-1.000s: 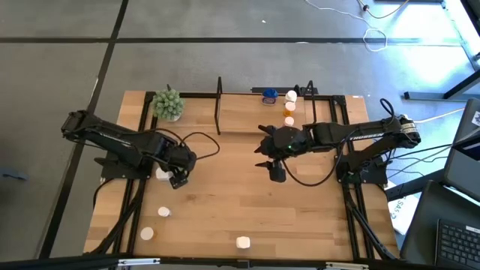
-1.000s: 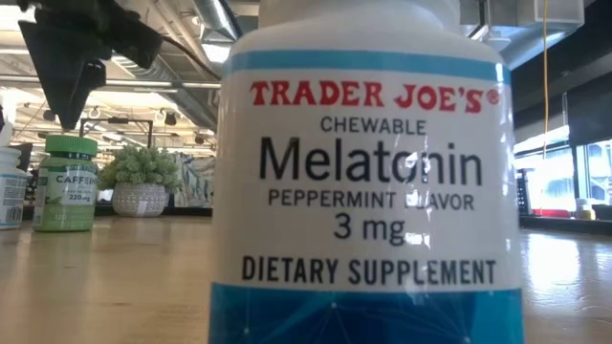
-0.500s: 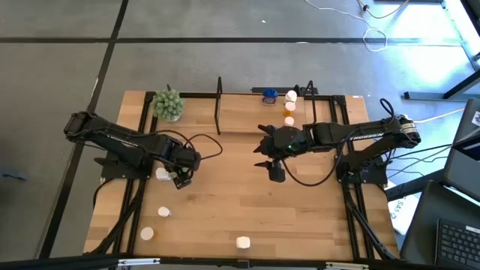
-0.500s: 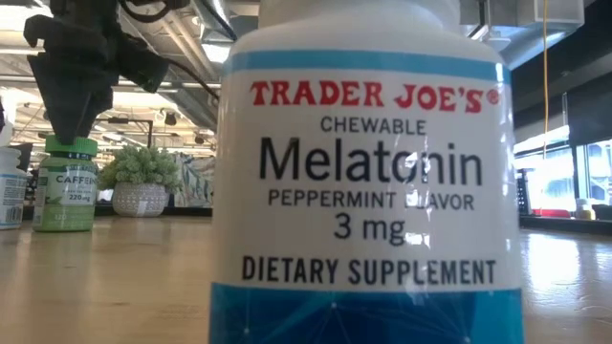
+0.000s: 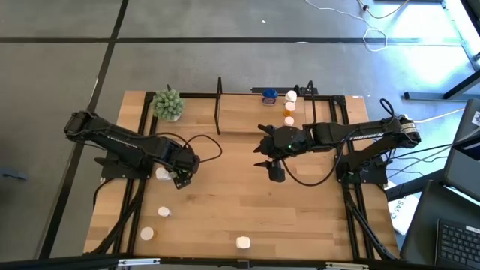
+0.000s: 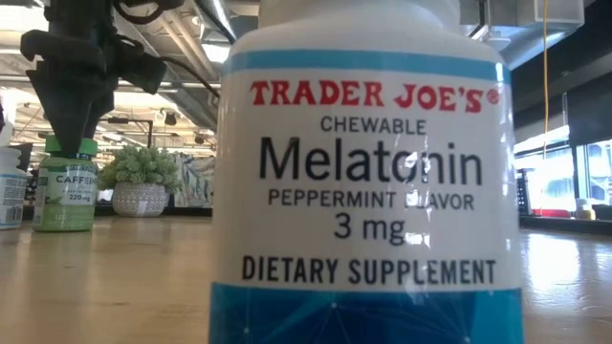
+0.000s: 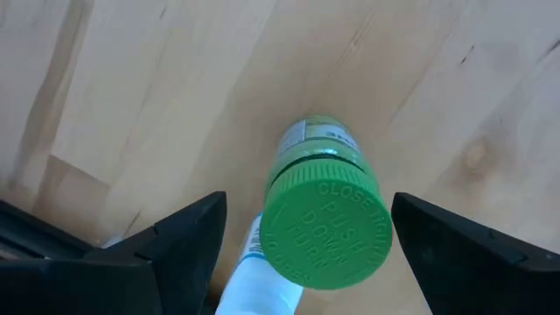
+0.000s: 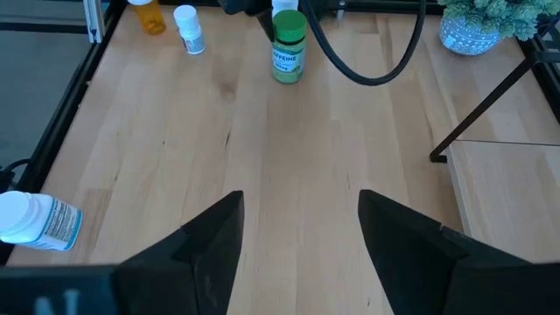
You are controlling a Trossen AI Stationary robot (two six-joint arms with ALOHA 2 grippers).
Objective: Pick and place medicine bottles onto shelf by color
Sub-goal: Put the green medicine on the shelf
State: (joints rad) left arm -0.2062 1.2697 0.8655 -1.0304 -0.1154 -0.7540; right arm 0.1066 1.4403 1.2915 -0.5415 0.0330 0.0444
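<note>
Bottles still loose on the left of the table explain the left gripper (image 5: 178, 175): it hangs straight above the green bottle (image 7: 325, 217), fingers spread wide to either side of its cap and touching nothing, apparently lined up to drop around it, with a white bottle (image 5: 160, 174) just beside. Near the middle, the right gripper (image 5: 275, 172) waits over bare wood, fingers apart and empty. Behind it, the shelf (image 5: 255, 112) already carries a blue, a white and two orange bottles at its right end.
</note>
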